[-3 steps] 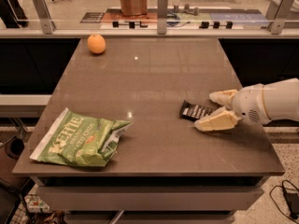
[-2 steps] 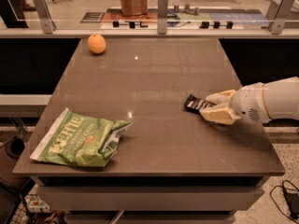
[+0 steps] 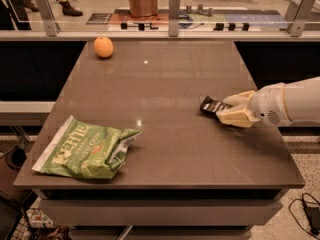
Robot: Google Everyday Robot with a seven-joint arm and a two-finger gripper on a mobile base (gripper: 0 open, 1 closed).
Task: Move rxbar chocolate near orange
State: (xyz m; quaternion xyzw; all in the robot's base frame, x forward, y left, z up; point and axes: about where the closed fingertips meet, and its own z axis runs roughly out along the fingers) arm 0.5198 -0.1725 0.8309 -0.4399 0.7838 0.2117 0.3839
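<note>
We see a wide grey-brown desk (image 3: 165, 84) filling most of the view, with its far edge running under a glass railing (image 3: 172, 14) on metal posts. From the right side a white arm (image 3: 295, 104) reaches in low over the desk, level with the middle of the right edge.

Near the front left corner lies a green chip bag (image 3: 85, 149). It is flat and crumpled, and its open end points toward the middle of the desk. It is well apart from everything else.

At the end of the arm, the claw (image 3: 225, 109) sits just above the desk on the right side, with its cream fingers (image 3: 235, 118) pointing left. We read it as drawn in narrow, with one finger above and one below the near end of the chocolate bar, gripping it.

The orange (image 3: 103, 47) rests on the far left part of the desk, close to the back edge and on its own.

The chocolate bar (image 3: 212, 105), black with pale lettering, pokes out leftward from the claw at a slight tilt. Its right end is hidden between the fingers. We cannot tell whether its free end touches the desk. It is well apart from the orange, which lies across the desk toward the far left.
</note>
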